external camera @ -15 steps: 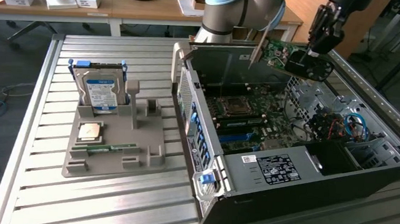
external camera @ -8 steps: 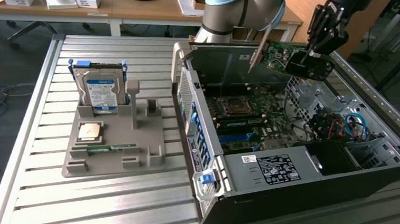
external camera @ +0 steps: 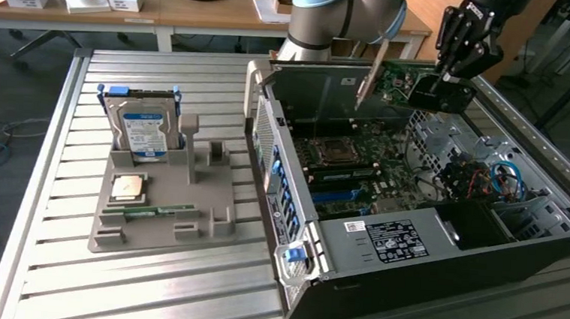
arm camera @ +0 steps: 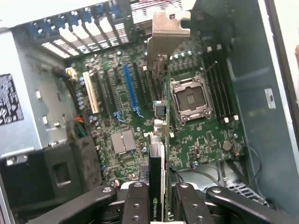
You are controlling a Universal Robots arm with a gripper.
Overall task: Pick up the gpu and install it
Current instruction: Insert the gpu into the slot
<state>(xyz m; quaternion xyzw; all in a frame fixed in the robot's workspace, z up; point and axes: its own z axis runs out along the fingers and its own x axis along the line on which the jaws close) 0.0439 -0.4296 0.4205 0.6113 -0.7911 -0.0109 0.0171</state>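
Your gripper [arm camera: 159, 193] has the gpu [arm camera: 160, 135] pinched edge-on, with the jaws pressed on its two flat faces at the end away from the bracket [arm camera: 167, 32]. The card hangs in the air over the open case [external camera: 562, 224], above the motherboard [arm camera: 201, 135], and is not seated in anything. In the wrist view the blue slot [arm camera: 131, 91] lies to one side of it and the CPU socket [arm camera: 189, 98] to the other.

Handling, as a judgement: light, thin and stiff, but fragile (bare board, small parts on the faces). It won't flex, but it could twist in the pinch if its edge catches. Flat faces near one end, as you have it now, look like the right hold. The bracket is bare metal and probably slippery.

Writing:
- A green NVIDIA mark on the card, right between the fingers [arm camera: 135, 200].
- A black sticker [external camera: 395, 242] on the case with white print, unreadable.
- A hard drive [external camera: 146, 131] standing in the grey holder [external camera: 161, 211] with a blue label, text too small to read.
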